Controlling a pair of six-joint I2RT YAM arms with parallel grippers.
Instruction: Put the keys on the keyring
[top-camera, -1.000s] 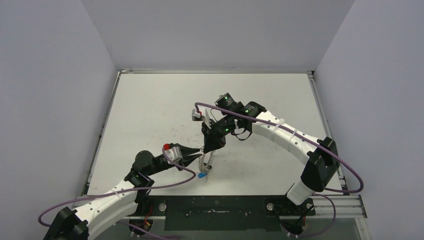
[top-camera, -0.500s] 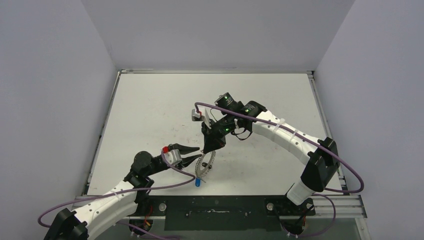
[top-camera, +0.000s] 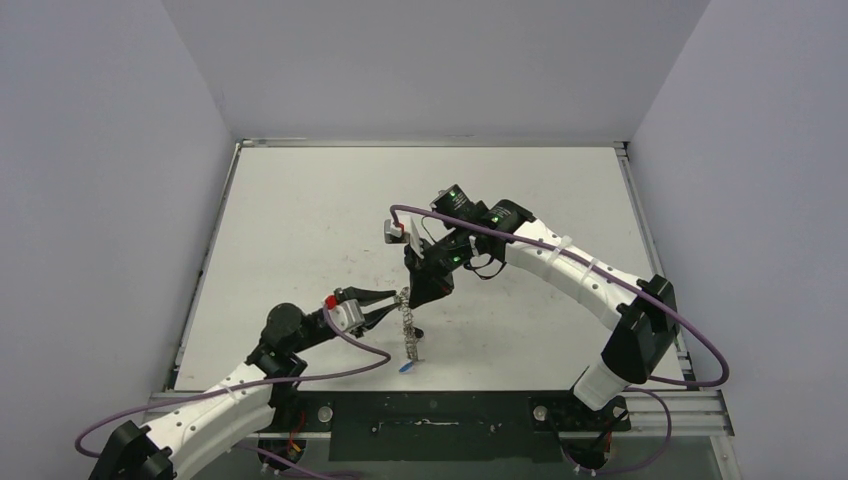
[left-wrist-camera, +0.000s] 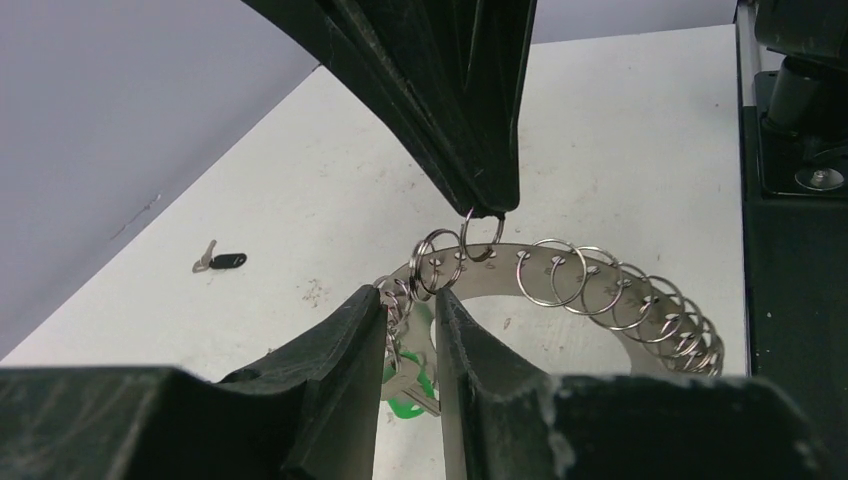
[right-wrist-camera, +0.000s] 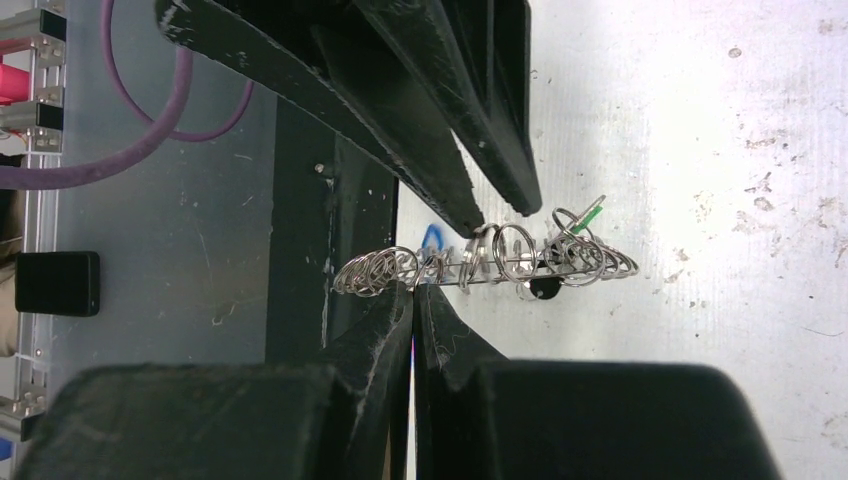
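Silvery keyring (left-wrist-camera: 560, 280) clamped by my left tool (left-wrist-camera: 408, 300) and right tool (left-wrist-camera: 485, 205). One black key (left-wrist-camera: 220, 262) lay loose on desk (left-wrist-camera: 620, 120), left of keyring, unthreaded.

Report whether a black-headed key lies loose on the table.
Yes, the left wrist view shows one black-headed key lying on the table, apart from the keyring.

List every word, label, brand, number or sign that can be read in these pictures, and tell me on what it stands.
None can be read in any view.
The keyring and the black key lying on the table carry no marks that show.
The green lights on the right arm are plain dots, not signs.
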